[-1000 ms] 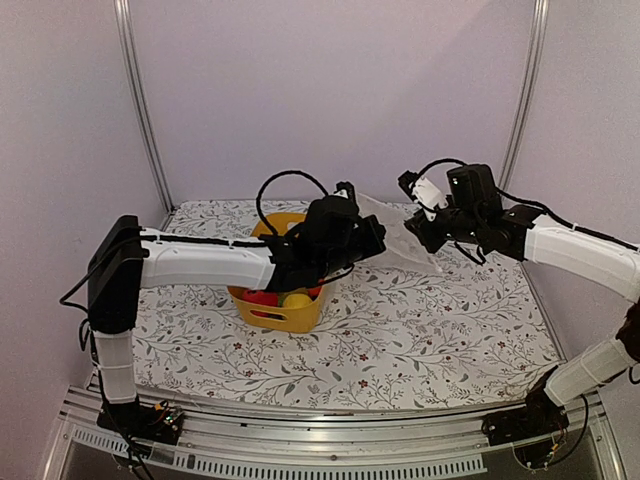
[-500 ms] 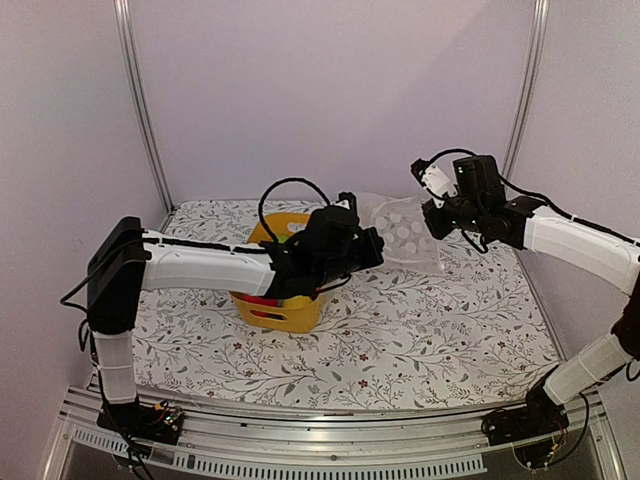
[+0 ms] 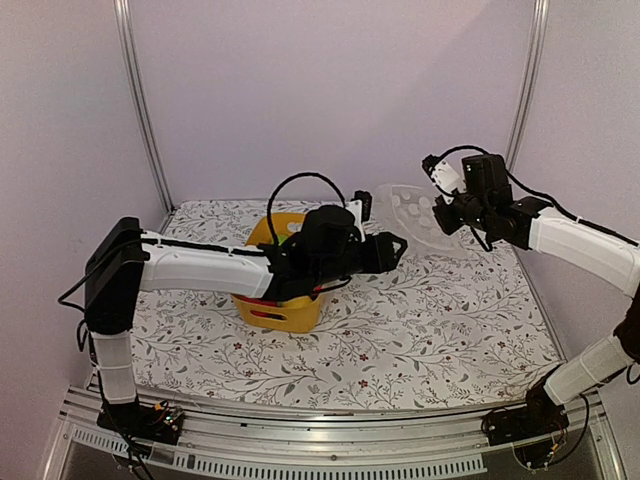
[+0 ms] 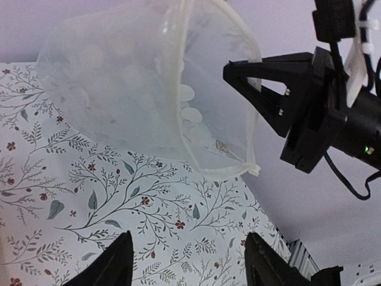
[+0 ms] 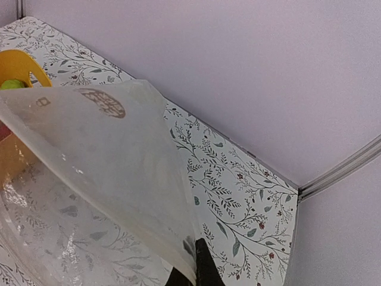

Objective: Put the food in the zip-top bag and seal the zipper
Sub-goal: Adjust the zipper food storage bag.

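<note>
Two arms meet over a floral-print surface [image 3: 420,320]: the right end effector [image 5: 193,265] pinches one edge of the clear, crinkly zip-top bag [image 3: 408,208], lifting it open-mouthed, while the left end effector [image 4: 187,265] hangs nearby, fingers spread. Plastic toy food [image 5: 10,84] sits in a yellow plastic basket [image 3: 270,312].

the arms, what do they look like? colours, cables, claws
The left arm and right arm have white tubular links, black joints and black wrist housings, each with a looping black cable. The left claw and right claw are black with tapered fingers.
</note>
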Robot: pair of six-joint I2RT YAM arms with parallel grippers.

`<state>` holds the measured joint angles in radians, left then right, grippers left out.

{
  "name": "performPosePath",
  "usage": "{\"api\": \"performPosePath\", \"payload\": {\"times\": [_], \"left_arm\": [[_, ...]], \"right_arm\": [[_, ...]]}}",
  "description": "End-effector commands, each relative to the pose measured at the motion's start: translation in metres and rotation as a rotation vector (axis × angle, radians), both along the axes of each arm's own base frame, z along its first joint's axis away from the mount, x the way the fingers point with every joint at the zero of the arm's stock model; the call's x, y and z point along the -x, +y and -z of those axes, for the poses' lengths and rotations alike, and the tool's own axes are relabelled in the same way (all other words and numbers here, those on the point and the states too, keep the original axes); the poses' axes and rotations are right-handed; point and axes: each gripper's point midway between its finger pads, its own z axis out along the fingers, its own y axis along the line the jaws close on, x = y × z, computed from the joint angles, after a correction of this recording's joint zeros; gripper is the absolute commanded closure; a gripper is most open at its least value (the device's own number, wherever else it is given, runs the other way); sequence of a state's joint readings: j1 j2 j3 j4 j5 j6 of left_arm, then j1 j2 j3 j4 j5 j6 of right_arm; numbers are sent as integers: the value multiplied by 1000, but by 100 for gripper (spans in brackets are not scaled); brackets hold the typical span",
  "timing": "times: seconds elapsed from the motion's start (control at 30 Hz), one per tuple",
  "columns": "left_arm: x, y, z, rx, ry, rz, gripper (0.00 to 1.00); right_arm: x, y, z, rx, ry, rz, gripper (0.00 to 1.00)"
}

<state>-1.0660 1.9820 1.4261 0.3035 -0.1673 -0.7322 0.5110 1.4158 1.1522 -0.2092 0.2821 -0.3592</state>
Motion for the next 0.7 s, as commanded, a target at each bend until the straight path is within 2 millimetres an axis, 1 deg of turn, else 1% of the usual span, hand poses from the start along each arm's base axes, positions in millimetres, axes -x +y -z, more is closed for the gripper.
{"api": "performPosePath", "payload": {"times": [0.0,0.07,0.1,0.17,0.23,0.3,0.33,0.37,0.4,0.43,0.47,0.5,0.57,0.6,0.67], "left_arm": [[18,14,-48,-23,-172,77,29],[18,32,-52,-91,-217,53,26],[18,44,-53,-135,-236,32,26],[15,69,-54,-204,-256,-11,24],[10,98,-52,-267,-251,-57,23],[5,128,-49,-327,-231,-104,21],[4,144,-42,-372,-209,-121,21],[1,161,-36,-410,-188,-143,21],[-1,174,-33,-443,-174,-162,21],[-2,188,-30,-474,-162,-183,20],[-4,200,-27,-505,-151,-201,20],[-5,211,-23,-534,-137,-213,20],[-7,231,-14,-568,-80,-242,20],[-7,239,-9,-578,-43,-245,21],[-5,248,2,-601,27,-225,22]], "right_arm": [[-7,-30,-23,-10,-60,72,100],[-15,-51,-37,-5,-91,114,100],[-20,-65,-47,-3,-110,145,100],[-29,-96,-70,-3,-156,203,100],[-34,-124,-92,11,-205,267,100],[-36,-139,-103,29,-234,308,100],[-35,-140,-104,34,-239,311,100],[-34,-137,-101,29,-236,293,100],[-33,-132,-93,16,-219,264,100],[-30,-121,-82,-17,-187,212,100],[-28,-112,-67,-43,-148,166,100],[-25,-101,-46,-63,-92,115,100],[-15,-73,-11,-110,11,-9,100],[-10,-62,5,-129,59,-60,100],[3,-43,28,-178,139,-151,100]]}}
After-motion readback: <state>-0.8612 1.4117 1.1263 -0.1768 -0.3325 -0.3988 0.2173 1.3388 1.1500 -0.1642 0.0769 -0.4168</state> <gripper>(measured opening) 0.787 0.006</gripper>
